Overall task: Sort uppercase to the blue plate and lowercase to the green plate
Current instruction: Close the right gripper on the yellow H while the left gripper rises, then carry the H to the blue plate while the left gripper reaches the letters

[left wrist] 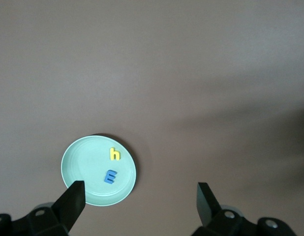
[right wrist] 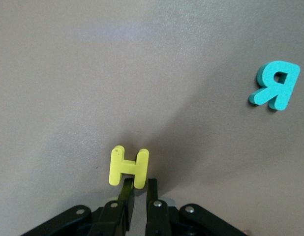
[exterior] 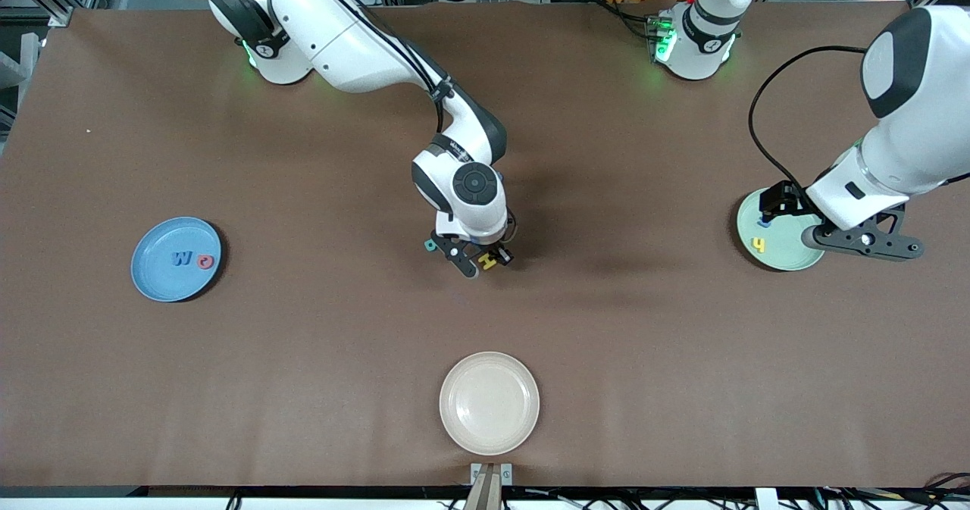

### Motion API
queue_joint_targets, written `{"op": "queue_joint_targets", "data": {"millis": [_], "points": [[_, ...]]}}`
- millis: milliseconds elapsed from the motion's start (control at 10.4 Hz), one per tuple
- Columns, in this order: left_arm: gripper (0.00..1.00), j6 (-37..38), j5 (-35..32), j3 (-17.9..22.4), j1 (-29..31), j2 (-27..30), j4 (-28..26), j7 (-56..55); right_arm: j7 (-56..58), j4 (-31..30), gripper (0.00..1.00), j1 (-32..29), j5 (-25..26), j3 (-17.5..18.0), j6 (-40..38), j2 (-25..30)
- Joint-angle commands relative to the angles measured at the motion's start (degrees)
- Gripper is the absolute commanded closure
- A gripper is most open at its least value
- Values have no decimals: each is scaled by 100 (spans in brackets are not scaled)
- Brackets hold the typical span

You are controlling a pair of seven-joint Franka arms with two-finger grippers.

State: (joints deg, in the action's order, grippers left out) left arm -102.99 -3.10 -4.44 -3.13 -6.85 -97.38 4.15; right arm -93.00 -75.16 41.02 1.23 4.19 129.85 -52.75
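My right gripper [exterior: 492,257] is over the middle of the table, part open around one leg of the yellow uppercase H [right wrist: 128,167], which lies on the brown table. A teal letter [right wrist: 275,84] lies flat close by [exterior: 430,245]. The blue plate [exterior: 155,275] sits toward the right arm's end and holds a blue W/M [exterior: 182,258] and a red ring letter [exterior: 205,261]. The green plate [exterior: 792,256] at the left arm's end holds a lowercase yellow h [left wrist: 114,154] and a blue E [left wrist: 110,176]. My left gripper [left wrist: 139,196] hangs high by that plate's edge, open and empty.
A cream-white plate [exterior: 489,402] with nothing on it sits near the table's front edge, nearer to the camera than my right gripper. Bare brown table [exterior: 318,328] spreads between the three plates. The arms' bases stand along the back edge.
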Motion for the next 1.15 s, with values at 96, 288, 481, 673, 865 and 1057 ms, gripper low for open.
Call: {"op": "queue_joint_targets", "data": {"millis": [96, 288, 481, 673, 865, 1057], "points": [[0, 261, 117, 75, -135, 96, 114, -46, 272, 10, 100, 37, 229, -6, -13, -51], [0, 288, 308, 66, -162, 245, 114, -64, 291, 10, 100, 55, 238, -6, -39, -51], [0, 367, 485, 92, -206, 272, 123, -125, 309, 27, 100, 37, 229, -6, -83, -16], [0, 376, 477, 92, -241, 298, 114, -178, 500, 71, 100, -15, 220, -6, -398, 54], [0, 464, 486, 101, -337, 316, 201, -187, 931, 71, 100, -138, 203, 3, -793, 203], [0, 508, 486, 101, -451, 316, 263, -274, 1631, 71, 100, -374, 133, 3, -1232, 440]]}}
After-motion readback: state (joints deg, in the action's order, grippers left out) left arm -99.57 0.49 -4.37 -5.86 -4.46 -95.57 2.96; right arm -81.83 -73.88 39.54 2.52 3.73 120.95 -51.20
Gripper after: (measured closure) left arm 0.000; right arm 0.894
